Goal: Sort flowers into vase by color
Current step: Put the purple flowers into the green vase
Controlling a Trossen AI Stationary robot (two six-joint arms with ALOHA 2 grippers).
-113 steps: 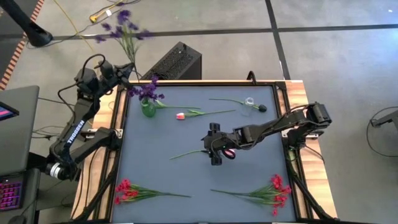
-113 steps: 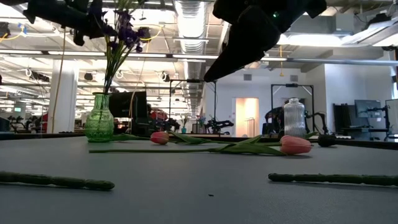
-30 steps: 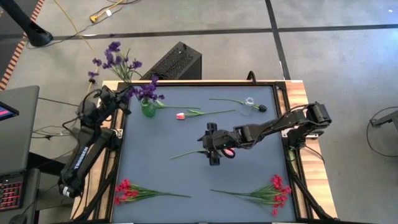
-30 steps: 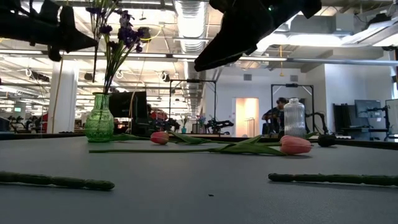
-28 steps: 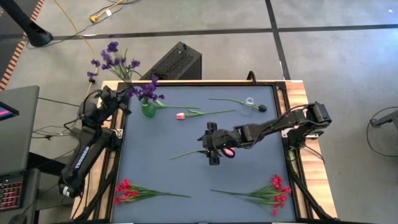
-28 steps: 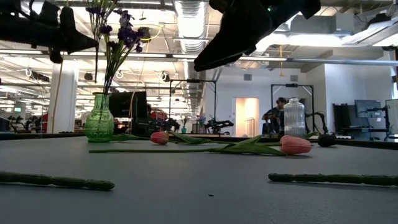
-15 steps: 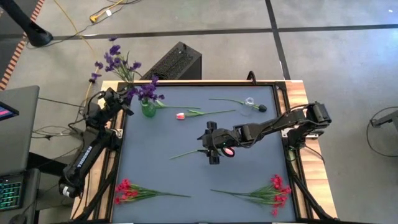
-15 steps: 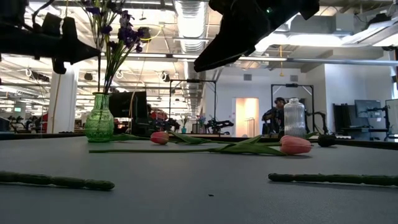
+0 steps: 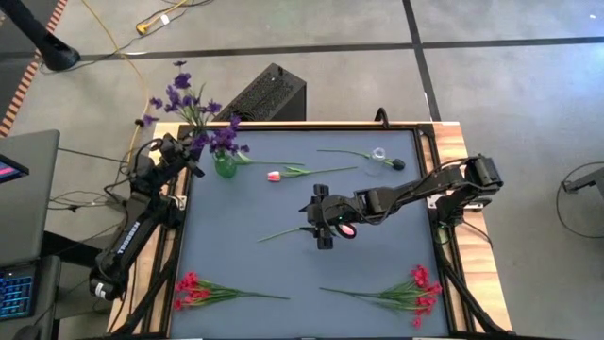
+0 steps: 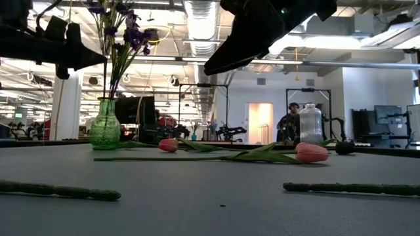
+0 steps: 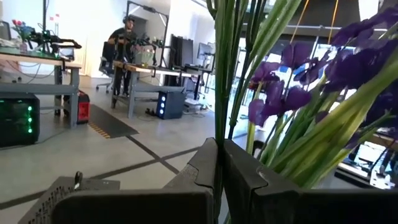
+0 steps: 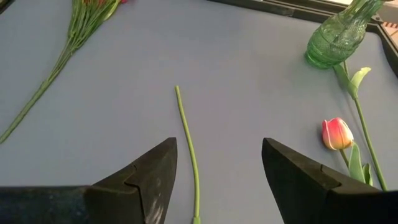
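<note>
Above green vase (image 9: 224,166), left end effector (image 9: 189,151) gripping purple flowers (image 9: 181,97)

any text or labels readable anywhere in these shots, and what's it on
Left arm, white lettering along its link in the high view: too small to read.
Green vase, clear vase, flowers, table mat: no writing seen.
Room behind the table in the low and left wrist views: no legible sign or label.
</note>
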